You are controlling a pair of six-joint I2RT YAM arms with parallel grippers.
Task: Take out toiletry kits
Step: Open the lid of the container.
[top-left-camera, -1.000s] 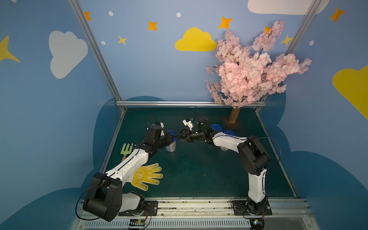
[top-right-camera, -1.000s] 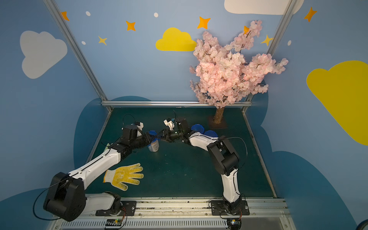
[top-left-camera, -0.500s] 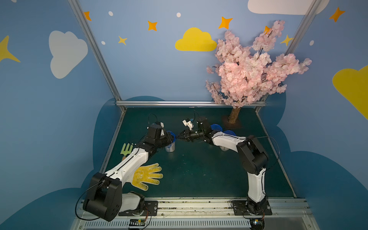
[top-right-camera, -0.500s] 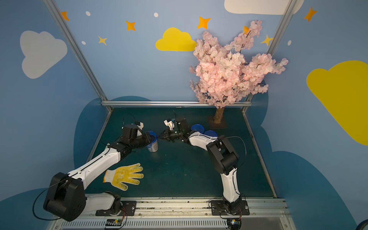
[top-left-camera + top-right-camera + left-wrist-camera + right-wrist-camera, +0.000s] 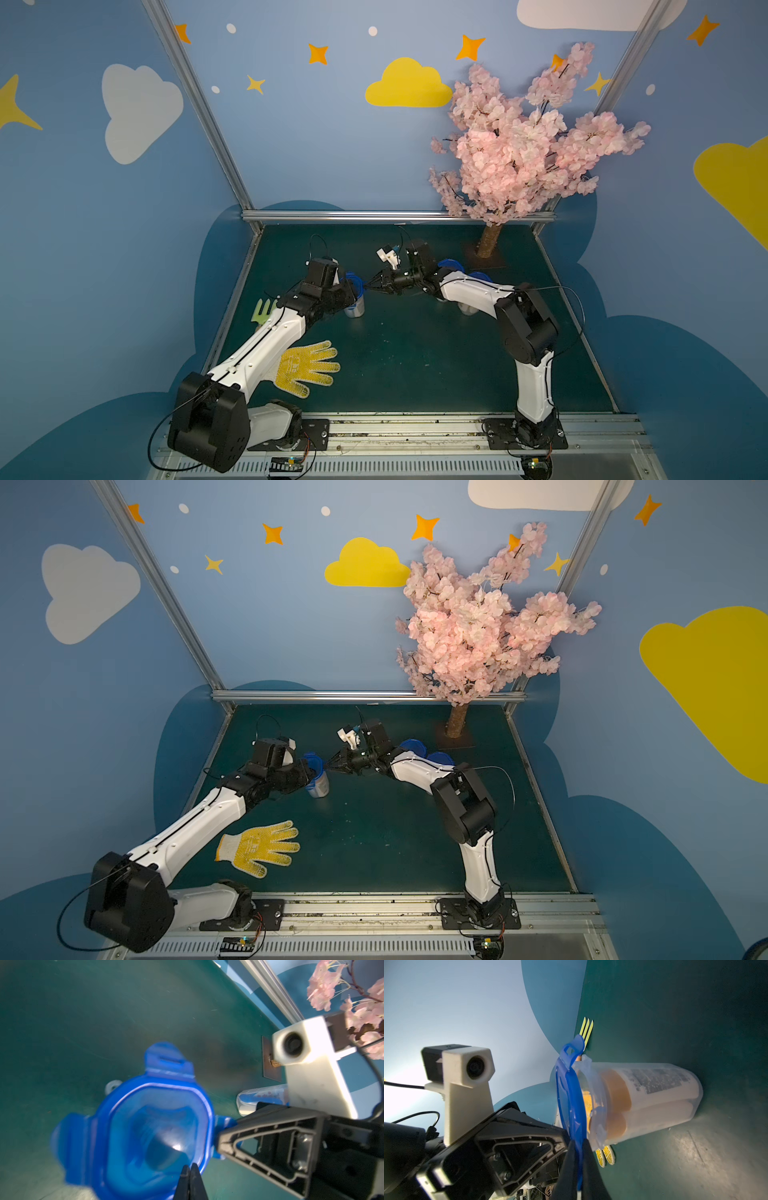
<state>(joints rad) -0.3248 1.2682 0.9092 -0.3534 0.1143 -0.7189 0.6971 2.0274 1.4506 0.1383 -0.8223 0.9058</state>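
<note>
On the table (image 5: pixel 415 353), one clear jar (image 5: pixel 319 786) standing between the arms. One blue lid (image 5: pixel 153 1136) tilted off its mouth, pinched in near-closed fingers on both sides: right gripper (image 5: pixel 578 1147) on a tab, left gripper (image 5: pixel 189 1167) at the rim. Two other lids (image 5: pixel 451 264) behind the right arm. Inside the jar, two white yellow-capped bottles (image 5: pixel 654 1086) of the kit. Looks light, stiff, slick; best taken by the caps.

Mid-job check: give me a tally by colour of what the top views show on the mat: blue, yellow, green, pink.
blue lid: 3
yellow glove: 1
green fork: 1
pink tree: 1
Total: 6
</note>
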